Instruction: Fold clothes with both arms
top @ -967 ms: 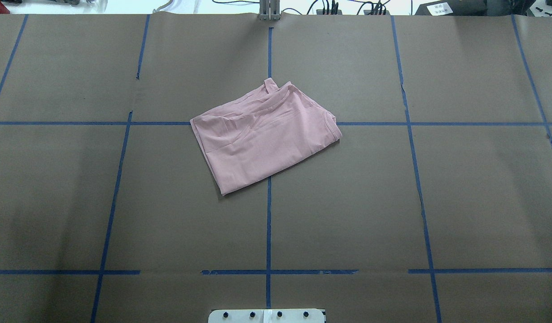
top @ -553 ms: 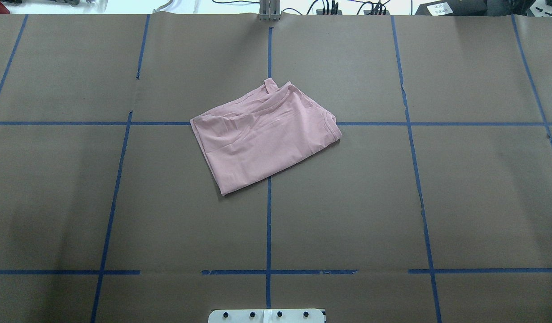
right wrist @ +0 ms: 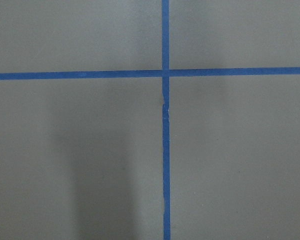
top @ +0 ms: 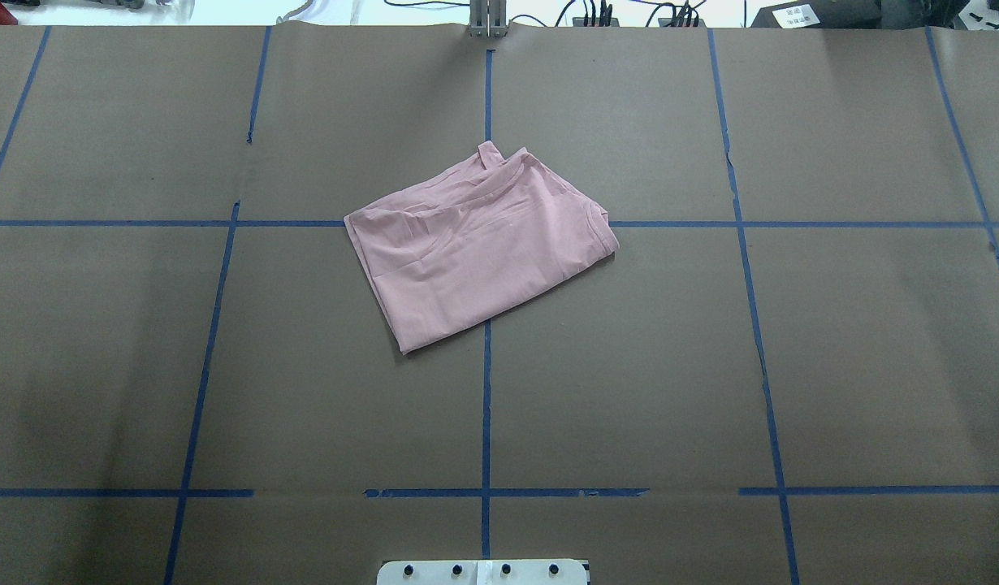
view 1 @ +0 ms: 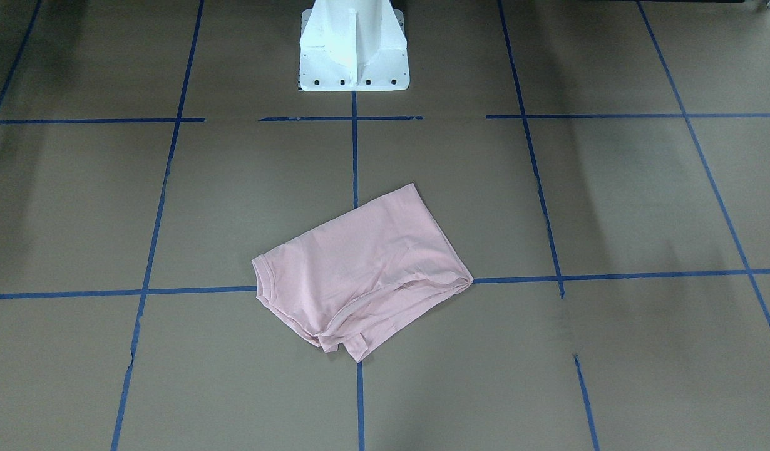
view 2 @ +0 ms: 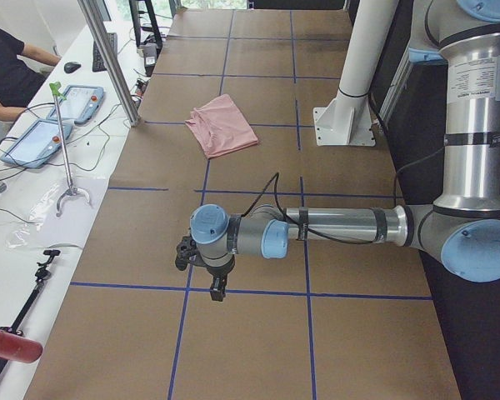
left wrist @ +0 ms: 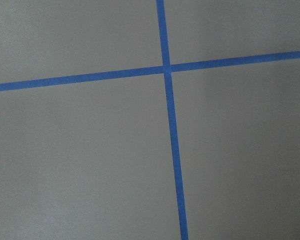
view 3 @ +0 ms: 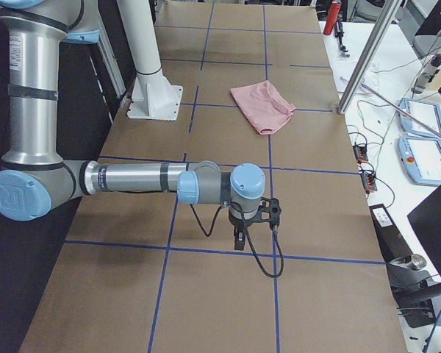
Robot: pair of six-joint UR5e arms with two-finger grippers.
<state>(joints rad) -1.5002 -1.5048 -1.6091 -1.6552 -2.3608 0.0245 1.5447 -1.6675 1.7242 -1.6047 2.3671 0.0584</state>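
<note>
The clothes are one pale pink T-shirt (top: 479, 252), lying folded into a slanted rectangle at the table's middle, plain side up (view 1: 360, 272). No gripper touches it. The left arm (view 2: 333, 227) reaches out low over the table's left end, far from the shirt (view 2: 223, 125), with the left gripper (view 2: 219, 287) pointing down. The right arm (view 3: 132, 179) mirrors it at the right end, its right gripper (view 3: 239, 239) also far from the shirt (view 3: 261, 104). Whether either gripper is open or shut I cannot tell. Both wrist views hold only brown paper and blue tape.
Brown paper with a blue tape grid (top: 486, 406) covers the table. The white pedestal base (view 1: 352, 50) stands at the robot's edge. A metal post (view 2: 108, 58) rises at the far edge. Beyond it a person (view 2: 8, 67) sits at a desk with tablets (view 3: 419, 147).
</note>
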